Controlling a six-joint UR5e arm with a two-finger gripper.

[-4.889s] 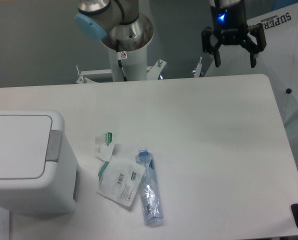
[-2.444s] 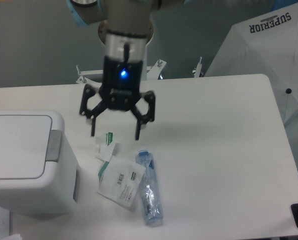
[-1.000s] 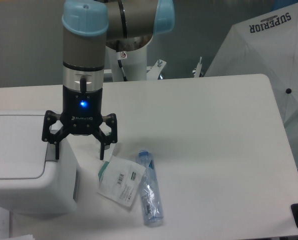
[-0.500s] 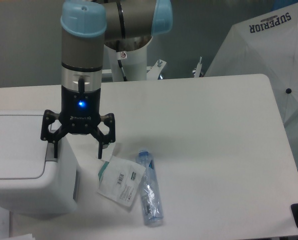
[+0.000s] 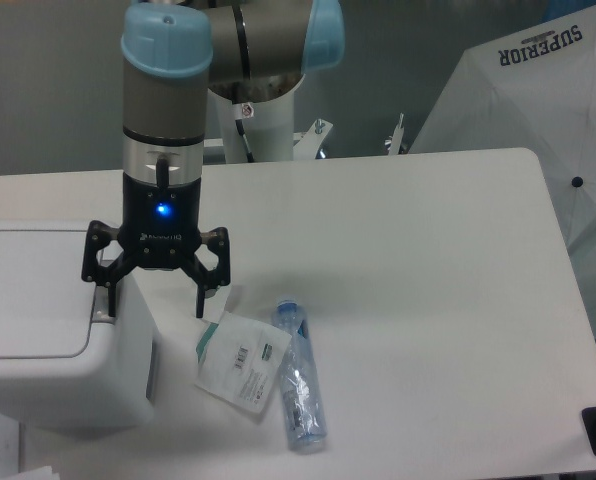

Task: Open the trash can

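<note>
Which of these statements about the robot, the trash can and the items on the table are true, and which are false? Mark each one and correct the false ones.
1. The trash can lid is shut. True.
2. The gripper holds the plastic bottle. False: its fingers are spread and empty, at the bin's right edge.
3. The bottle lies on its side on the table. True.
4. The white packet sits on the bin lid. False: it lies on the table beside the bottle.
5. A blue light shows on the gripper body. True.
</note>
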